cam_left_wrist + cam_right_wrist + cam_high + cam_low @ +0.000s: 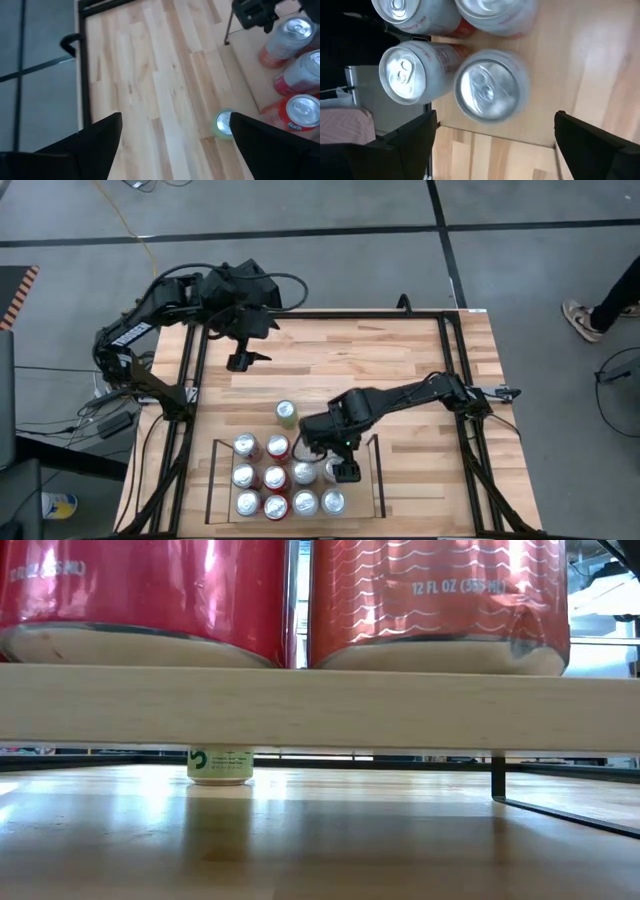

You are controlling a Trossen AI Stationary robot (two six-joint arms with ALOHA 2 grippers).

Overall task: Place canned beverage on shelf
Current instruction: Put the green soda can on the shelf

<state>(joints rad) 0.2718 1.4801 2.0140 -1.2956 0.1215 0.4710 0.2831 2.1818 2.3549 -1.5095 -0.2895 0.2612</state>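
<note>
Ten cans on shelf, one green can outside; left gripper, right gripper wide open, empty.

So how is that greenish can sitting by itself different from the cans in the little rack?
The green can stands alone on the bare table, outside the rack; the rack cans stand packed in rows on the rack's raised wood floor. The green can has a pale green side, while several rack cans are red. The right hand hangs open over the rack cans; no hand is at the green can. All stand upright with silver tops.
</note>
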